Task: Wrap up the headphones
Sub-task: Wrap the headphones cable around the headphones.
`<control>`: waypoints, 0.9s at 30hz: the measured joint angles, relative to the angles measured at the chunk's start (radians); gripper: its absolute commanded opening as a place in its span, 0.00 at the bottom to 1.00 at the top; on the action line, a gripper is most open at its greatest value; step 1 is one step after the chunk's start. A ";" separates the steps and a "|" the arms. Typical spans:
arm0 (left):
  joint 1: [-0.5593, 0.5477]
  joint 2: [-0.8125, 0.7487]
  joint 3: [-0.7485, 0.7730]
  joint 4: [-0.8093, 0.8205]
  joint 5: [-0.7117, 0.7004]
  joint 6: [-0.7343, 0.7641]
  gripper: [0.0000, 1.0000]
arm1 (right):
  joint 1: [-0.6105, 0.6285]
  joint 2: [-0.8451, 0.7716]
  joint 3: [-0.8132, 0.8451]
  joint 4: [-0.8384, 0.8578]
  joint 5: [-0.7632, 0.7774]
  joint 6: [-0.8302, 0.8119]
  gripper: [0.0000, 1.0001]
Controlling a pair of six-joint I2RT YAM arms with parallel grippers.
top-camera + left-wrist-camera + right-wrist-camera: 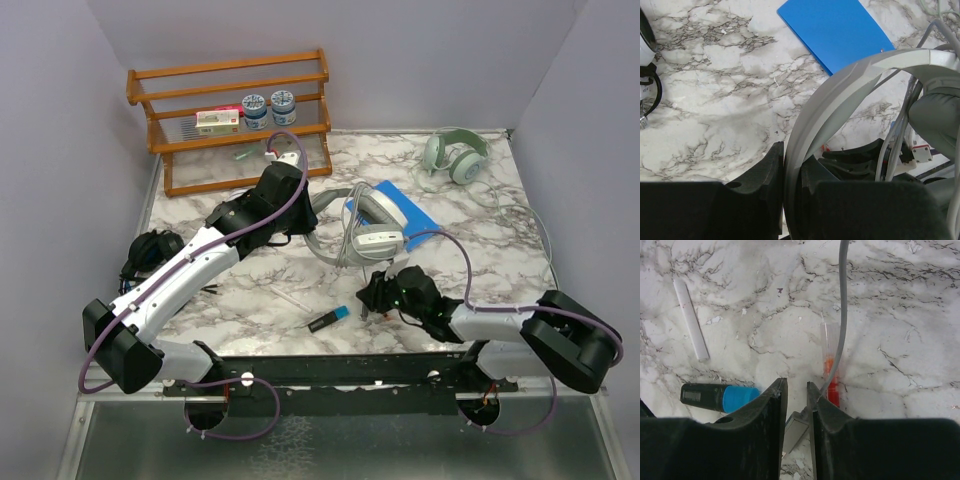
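Grey-white headphones [378, 238] hang near table centre, held up above a blue folder [418, 216]. My left gripper [785, 150] is clenched on the headband [840, 85], with the band pinched edge-on between both fingers. In the top view that left gripper [305, 212] comes in from 9 o'clock of the pair. My right gripper [794, 382] is low over the marble table [250, 290], at 6 o'clock of the headphones. Its fingers stand a narrow slit apart. A grey cable [842, 300] drops from 12 o'clock to the inner edge of the right finger, and I can't tell if it is pinched or loose. An orange-red tube [831, 375] lies on the marble under that cable. A black marker with a blue cap [720, 397] is at 9 o'clock of the fingers and a white stick [690, 317] at 10 o'clock. Pale green headphones [455, 155] are at the table's 1 o'clock and black headphones [150, 248] at 9 o'clock. A wooden rack [230, 110] stands at 11 o'clock.
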 measured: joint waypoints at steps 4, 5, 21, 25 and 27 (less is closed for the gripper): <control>0.000 0.000 0.000 0.000 0.000 -0.001 0.00 | 0.000 -0.055 0.001 -0.050 0.001 0.005 0.32; 0.000 0.000 0.000 0.000 0.000 -0.001 0.00 | 0.000 -0.075 0.001 -0.062 0.001 0.006 0.32; 0.000 0.000 0.000 0.000 -0.001 -0.002 0.00 | -0.001 -0.178 -0.017 -0.182 0.007 0.080 0.37; 0.000 0.000 0.000 0.000 -0.001 -0.004 0.00 | -0.001 -0.126 -0.015 -0.183 0.008 0.100 0.40; 0.000 0.000 0.000 0.000 -0.001 -0.004 0.00 | -0.001 -0.089 -0.005 -0.182 0.009 0.111 0.42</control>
